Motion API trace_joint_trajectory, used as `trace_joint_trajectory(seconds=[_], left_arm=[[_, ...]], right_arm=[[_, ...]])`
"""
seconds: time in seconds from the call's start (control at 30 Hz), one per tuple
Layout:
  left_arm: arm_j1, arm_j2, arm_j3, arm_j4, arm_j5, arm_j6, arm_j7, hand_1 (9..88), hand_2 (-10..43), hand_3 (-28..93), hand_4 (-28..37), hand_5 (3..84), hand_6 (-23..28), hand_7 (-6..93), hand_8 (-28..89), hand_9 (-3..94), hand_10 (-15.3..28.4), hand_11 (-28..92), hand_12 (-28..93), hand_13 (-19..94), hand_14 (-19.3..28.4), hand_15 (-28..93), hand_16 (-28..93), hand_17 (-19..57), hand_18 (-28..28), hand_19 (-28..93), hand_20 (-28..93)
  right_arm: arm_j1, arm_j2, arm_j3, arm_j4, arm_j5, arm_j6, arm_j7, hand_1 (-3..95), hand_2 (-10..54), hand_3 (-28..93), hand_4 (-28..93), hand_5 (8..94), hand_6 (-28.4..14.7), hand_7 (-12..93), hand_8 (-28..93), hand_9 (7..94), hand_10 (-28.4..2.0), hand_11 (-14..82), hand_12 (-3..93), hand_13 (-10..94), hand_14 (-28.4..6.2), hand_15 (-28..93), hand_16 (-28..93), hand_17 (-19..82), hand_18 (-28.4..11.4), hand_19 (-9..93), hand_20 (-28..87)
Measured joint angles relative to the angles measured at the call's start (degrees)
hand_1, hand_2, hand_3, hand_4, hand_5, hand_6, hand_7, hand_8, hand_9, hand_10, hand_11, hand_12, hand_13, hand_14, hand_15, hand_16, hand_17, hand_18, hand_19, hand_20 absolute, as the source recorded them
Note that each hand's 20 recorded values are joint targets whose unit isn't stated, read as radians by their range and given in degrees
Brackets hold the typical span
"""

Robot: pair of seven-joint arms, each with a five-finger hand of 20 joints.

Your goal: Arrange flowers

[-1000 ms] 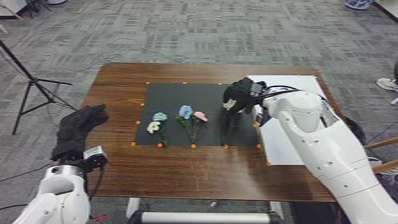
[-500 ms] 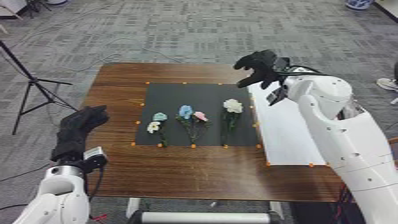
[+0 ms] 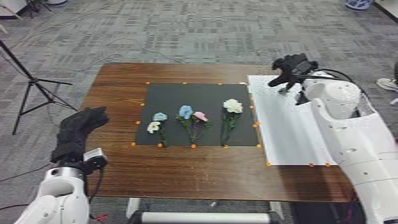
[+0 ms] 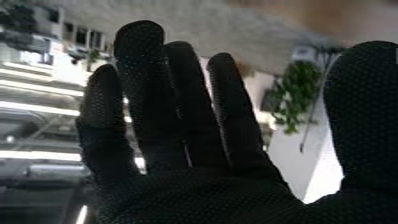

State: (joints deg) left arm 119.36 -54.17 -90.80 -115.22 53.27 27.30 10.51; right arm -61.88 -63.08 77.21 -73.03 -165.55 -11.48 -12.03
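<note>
My right hand (image 3: 293,69) is open over the far part of the white sheet (image 3: 293,135). In the right wrist view the glove of my right hand (image 4: 195,195) has straight fingers and a thumb held apart; a leafy green sprig (image 4: 298,90) shows in the gap between them. On the black mat (image 3: 182,94) lie a white flower (image 3: 233,105) at the right, a blue flower (image 3: 186,111) beside a pink flower (image 3: 200,116) in the middle, and a teal flower (image 3: 160,116) above a cream flower (image 3: 154,126) at the left. My left hand (image 3: 80,125) is held mostly closed above the table's left edge.
Small orange markers (image 3: 194,146) line the edges of the mat and sheet. The brown table (image 3: 178,175) extends in front of the mat. A black tripod (image 3: 31,80) stands on the floor to the left.
My right hand has let go of the white flower, leaving it on the mat, and moved right over the white sheet. My left hand has stayed still.
</note>
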Motion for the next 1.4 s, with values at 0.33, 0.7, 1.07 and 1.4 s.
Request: trace_joint_trajectory(seconds=[0.33, 0.7, 1.07, 1.4], left_arm=[[0.04, -0.23, 0.06, -0.11, -0.03, 0.05, 0.09, 31.0, 14.8, 65, -26.2, 58.1, -2.5, 21.3, -9, 54.4, 13.5, 26, 16, 43, 18.0, 33, 0, 6.5, 13.1, 15, 21], [0.26, -0.36, 0.02, -0.35, 0.02, 0.04, -0.18, 31.0, 14.8, 65, -26.1, 58.2, -2.5, 21.2, -9, 54.3, 13.4, 26, 16, 43, 18.0, 33, 0, 6.5, 13.1, 15, 21], [0.24, -0.47, 0.15, -0.37, 0.16, -0.14, -0.74, 31.1, 14.9, 65, -26.0, 58.1, -2.4, 21.1, -9, 54.3, 13.6, 26, 16, 43, 18.0, 33, 0, 6.4, 13.1, 16, 21], [0.02, -0.47, 0.25, -0.36, 0.19, -0.29, -1.03, 30.8, 14.9, 65, -26.1, 57.8, -2.3, 21.0, -9, 54.3, 13.5, 26, 16, 43, 17.9, 33, 0, 6.3, 13.2, 16, 21]], right_arm=[[0.38, -3.7, 3.64, 6.14, -2.72, 2.09, -1.98, 24.8, -9.5, 75, -25, 49.1, 0.2, 19, -11, 62.4, -11.5, 11.6, 14.9, 62, -14.1, 52, 32, 27, -23.5, 68, 54], [-1.67, -3.81, 7.32, 8.0, -2.6, 6.35, -5.13, 30.8, -9.5, 76, -26, 53.5, 1.5, 22, -13, 67.2, -10.4, 13.2, 14.3, 65, -13.0, 53, 33, 28, -23.2, 70, 54], [-5.67, -2.83, 7.33, 7.64, -2.54, 9.51, -0.31, 49.9, -9.5, 69, -27, 63.2, 2.7, 27, -7, 75.2, -9.0, 13.6, 15.6, 70, -10.2, 53, 34, 33, -21.7, 73, 54], [-6.01, -1.36, 3.87, 9.36, -2.26, 18.55, 1.09, 57.3, -6.9, 63, -26, 76.8, 3.3, 25, -2, 87.5, -9.2, 9.8, 21.8, 75, -9.6, 55, 37, 36, -22.1, 76, 55]])
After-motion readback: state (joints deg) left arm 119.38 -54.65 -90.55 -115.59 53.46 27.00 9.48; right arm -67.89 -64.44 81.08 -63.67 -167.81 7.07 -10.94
